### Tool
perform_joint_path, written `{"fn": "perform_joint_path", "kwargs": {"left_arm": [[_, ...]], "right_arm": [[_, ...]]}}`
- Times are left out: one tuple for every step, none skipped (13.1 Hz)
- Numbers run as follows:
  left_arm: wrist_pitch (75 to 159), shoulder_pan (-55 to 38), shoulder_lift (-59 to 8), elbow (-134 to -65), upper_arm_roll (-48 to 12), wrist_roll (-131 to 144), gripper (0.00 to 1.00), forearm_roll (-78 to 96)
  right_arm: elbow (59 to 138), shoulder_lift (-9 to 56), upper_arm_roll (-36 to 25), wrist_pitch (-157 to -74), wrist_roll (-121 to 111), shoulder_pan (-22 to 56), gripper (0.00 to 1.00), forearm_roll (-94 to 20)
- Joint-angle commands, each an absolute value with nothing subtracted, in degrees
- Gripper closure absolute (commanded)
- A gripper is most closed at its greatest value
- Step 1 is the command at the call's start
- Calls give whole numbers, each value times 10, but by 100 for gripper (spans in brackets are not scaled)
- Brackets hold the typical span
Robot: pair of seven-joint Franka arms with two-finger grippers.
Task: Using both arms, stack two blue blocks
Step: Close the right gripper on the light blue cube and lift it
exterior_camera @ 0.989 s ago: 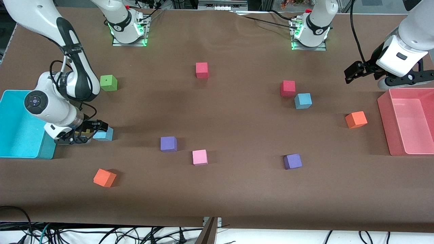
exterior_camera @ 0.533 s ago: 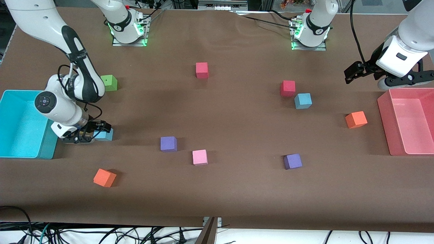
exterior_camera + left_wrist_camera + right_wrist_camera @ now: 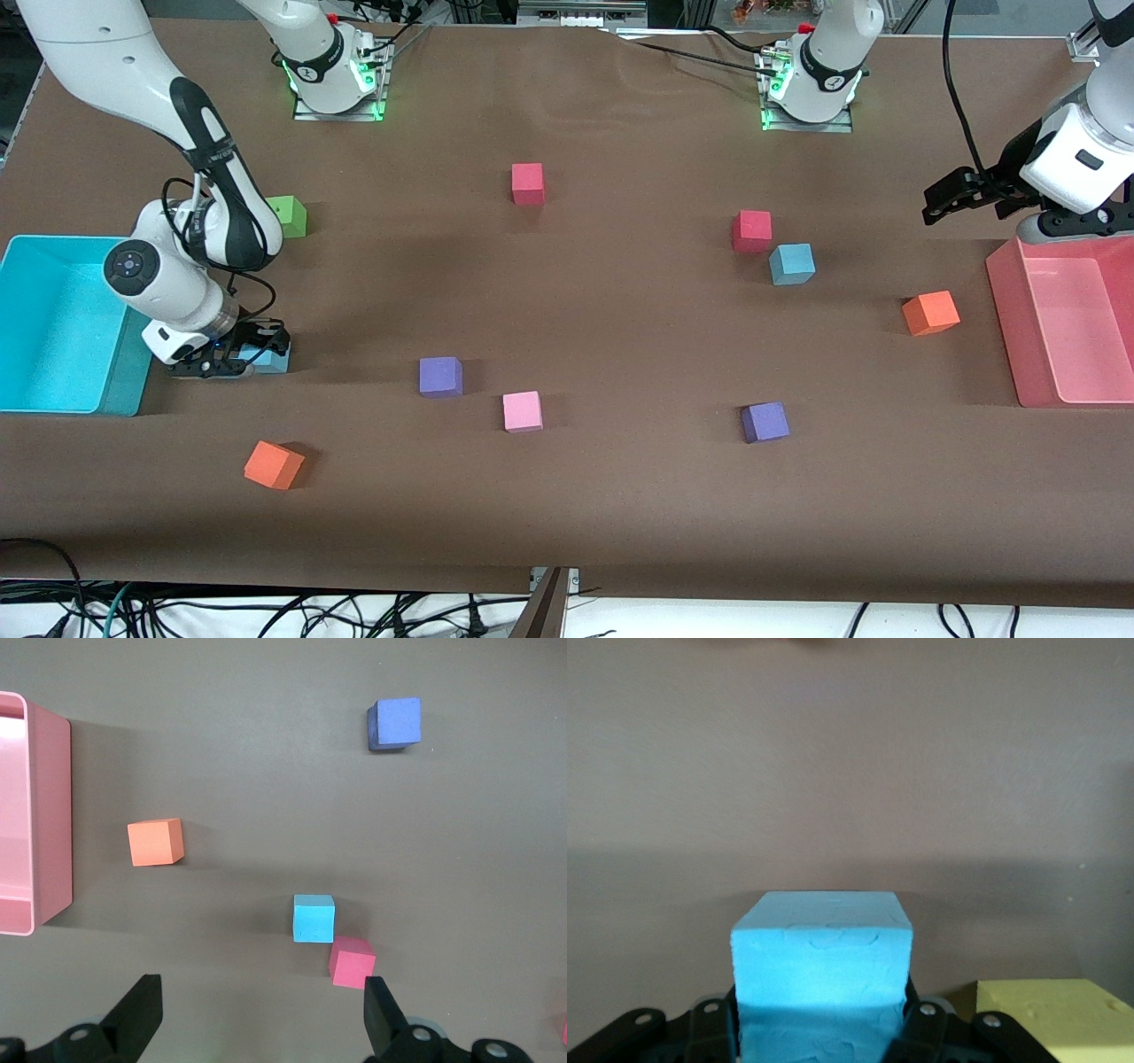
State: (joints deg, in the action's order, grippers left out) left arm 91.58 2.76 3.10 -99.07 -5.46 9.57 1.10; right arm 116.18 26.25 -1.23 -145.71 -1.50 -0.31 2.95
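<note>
Eleven foam cubes are sitting on the brown worktop, so quick count: two sky-blue, two red, two orange, two purple, one pink, one green, one yellow.

One blue block is lying near the right arm's end, just beside the turquoise bin, and the right gripper is down on it with its jaws clamped on the block's sides. In the right wrist view the block is filling the space between the black fingers.

The other blue block is resting toward the left arm's end, just beside a red cube and a bit nearer the front camera than it; whether they're touching I can't tell.

The left gripper is hanging in the air by the pink bin, jaws spread wide apart, holding nothing. Its wrist view is looking down on that blue block.

Other cubes:
- second red cube, nearest the arm bases
- green cube, partly hidden by the right arm
- purple cubes and
- pink cube
- yellow cube, beside the blue block at the right gripper
- orange cubes and, the second one near the pink bin

Two bins total, one at each end of the worktop. No cubes are showing in either one.
</note>
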Motion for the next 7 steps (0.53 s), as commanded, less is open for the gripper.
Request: {"fn": "perform_joint_path", "kwargs": {"left_arm": [[911,31,30,-987,-57,81,0,21],[911,31,30,-986,-57,83,0,20],[911,31,31,-986,-57,83,0,21],[911,30,31,-986,-57,85,0,21],[911,28,31,-986,-57,86,0,20],[911,28,31,-986,-57,87,0,20],[911,27,31,-986,-57,87,0,20]], "right_arm": [[1150,179,18,-1341,-9,-13,75,33],[1138,158,26,-1292,-8,-12,75,33],[1128,140,38,-1248,9,-12,74,33],[1117,125,54,-1203,44,-11,74,33],[1111,113,74,-1163,86,-10,74,33],[1107,104,97,-1137,127,-6,73,33],[1107,99,118,-1121,173,3,73,33]]}}
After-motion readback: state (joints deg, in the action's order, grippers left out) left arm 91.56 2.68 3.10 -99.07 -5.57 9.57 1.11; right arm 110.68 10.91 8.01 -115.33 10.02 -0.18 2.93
